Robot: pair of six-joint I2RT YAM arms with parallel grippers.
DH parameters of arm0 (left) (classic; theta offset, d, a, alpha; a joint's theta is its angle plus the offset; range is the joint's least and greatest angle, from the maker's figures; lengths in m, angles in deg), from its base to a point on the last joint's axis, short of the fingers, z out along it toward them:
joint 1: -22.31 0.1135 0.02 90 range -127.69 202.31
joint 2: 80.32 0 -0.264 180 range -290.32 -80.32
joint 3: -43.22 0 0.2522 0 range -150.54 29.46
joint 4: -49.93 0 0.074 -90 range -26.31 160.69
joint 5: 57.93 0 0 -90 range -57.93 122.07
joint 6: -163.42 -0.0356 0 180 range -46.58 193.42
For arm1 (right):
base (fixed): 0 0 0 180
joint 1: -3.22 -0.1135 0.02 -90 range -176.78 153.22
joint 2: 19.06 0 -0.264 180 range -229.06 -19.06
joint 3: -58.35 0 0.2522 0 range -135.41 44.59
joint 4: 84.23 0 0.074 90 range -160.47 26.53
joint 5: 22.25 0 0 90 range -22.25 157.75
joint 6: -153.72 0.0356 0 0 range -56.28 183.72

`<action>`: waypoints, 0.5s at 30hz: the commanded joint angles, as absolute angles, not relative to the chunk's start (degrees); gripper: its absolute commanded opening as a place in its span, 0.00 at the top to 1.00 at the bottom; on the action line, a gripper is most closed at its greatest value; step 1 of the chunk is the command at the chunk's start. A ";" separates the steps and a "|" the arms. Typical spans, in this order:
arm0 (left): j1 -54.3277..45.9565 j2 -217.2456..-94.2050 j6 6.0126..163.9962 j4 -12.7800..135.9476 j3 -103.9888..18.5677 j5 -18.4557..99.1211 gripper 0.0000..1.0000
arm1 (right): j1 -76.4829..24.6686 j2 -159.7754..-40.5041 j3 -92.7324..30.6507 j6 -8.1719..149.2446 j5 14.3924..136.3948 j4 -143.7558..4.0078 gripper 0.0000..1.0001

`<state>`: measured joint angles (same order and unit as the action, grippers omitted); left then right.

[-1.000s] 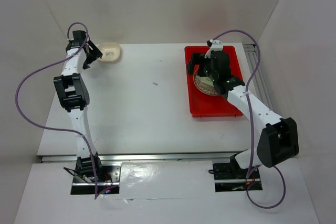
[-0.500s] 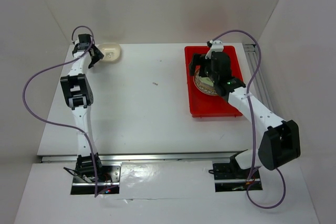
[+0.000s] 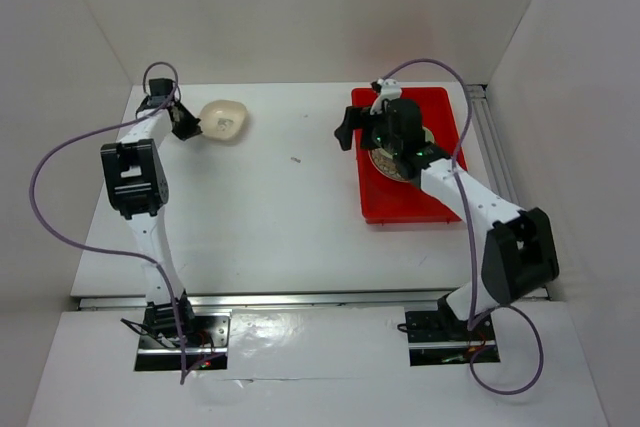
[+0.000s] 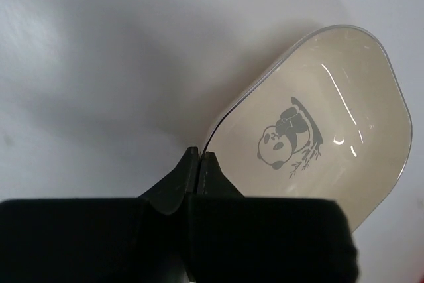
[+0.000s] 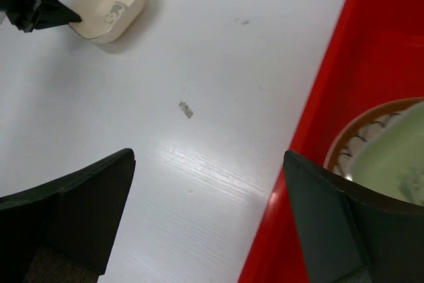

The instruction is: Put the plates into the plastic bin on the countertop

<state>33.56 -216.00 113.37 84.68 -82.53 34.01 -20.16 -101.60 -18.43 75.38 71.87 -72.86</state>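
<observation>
Your L gripper (image 4: 199,164) is pinched shut on the rim of the cream dish (image 4: 318,130), gripping it at one end. The dish's long axis runs at a slant away from the jaws, panda mark facing up. From the top cam, that dish is at the far-left of the countertop (image 3: 270,217), and the red bin (image 3: 385,205) is well apart to its right. So the carry should go rightward across the table. Can't tell whether the dish is clear of the surface.

R gripper (image 5: 205,223) hangs w/ jaws wide, holding nothing, over the bin's left wall. It's the arm nearer the bin, but L has the plate.

In the bin there's a round brown-rimmed plate (image 5: 354,140) w/ a green dish (image 5: 397,157) on it. Probably aim for those or the bare red floor beside them.
</observation>
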 commanded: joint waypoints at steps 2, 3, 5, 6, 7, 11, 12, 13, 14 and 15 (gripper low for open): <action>28.04 -202.33 113.69 74.52 -68.14 46.30 1.00 | -22.70 -109.13 -25.08 78.58 80.67 -78.91 0.00; 26.55 -200.57 112.72 73.89 -66.80 47.18 1.00 | -22.71 -110.80 -26.93 78.58 81.54 -77.43 0.00; 22.33 -196.17 110.78 73.88 -63.45 46.59 1.00 | -23.93 -115.37 -32.45 78.58 81.55 -74.09 0.00; 21.18 -194.68 110.78 72.84 -61.96 45.96 1.00 | -23.94 -116.26 -33.10 78.58 81.55 -74.07 0.00; 19.08 -192.05 110.78 72.83 -59.42 45.00 1.00 | -24.46 -116.79 -33.10 79.88 80.07 -74.07 0.00; 14.42 -188.09 109.47 72.73 -56.60 40.62 1.00 | -24.47 -118.11 -34.24 82.17 78.75 -76.09 0.00; 13.62 -187.29 109.46 72.74 -55.80 39.64 1.00 | -24.47 -118.63 -34.24 82.70 78.04 -76.70 0.00; 12.48 -186.33 109.46 73.44 -55.10 37.54 1.00 | -24.47 -118.64 -34.77 82.71 75.51 -76.10 0.00; 12.47 -185.10 109.46 72.75 -53.00 36.91 1.00 | -24.99 -119.16 -34.77 82.71 74.18 -75.57 0.00; 11.69 -182.13 110.33 71.96 -51.76 36.12 1.00 | -24.99 -119.17 -34.77 82.71 72.69 -74.78 0.00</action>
